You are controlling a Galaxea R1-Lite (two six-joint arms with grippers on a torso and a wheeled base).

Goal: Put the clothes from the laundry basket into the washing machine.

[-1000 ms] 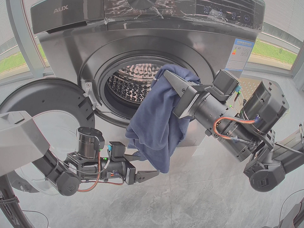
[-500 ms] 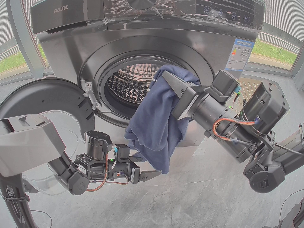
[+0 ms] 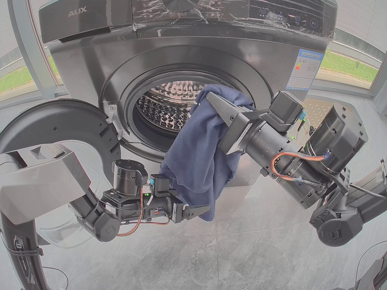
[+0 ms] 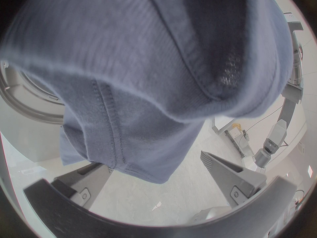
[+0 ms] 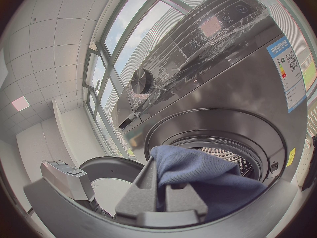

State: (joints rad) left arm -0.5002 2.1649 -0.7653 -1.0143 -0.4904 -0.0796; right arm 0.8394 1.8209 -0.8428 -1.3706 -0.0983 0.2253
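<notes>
While the right end effector (image 3: 213, 101) is clamped on the blue garment (image 3: 197, 154) just in front of the washing machine (image 3: 181, 53) drum mouth (image 3: 165, 109), the left end effector (image 3: 195, 201) gapes around the hanging hem below that mouth. This looks like the loading step; the next move probably calls for gathering the hem and pushing the garment inside.

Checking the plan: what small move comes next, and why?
Probably shut the left tool on the blue garment: the right tool holds its top at the drum mouth, yet most hangs outside, its hem by the open left tool.
</notes>
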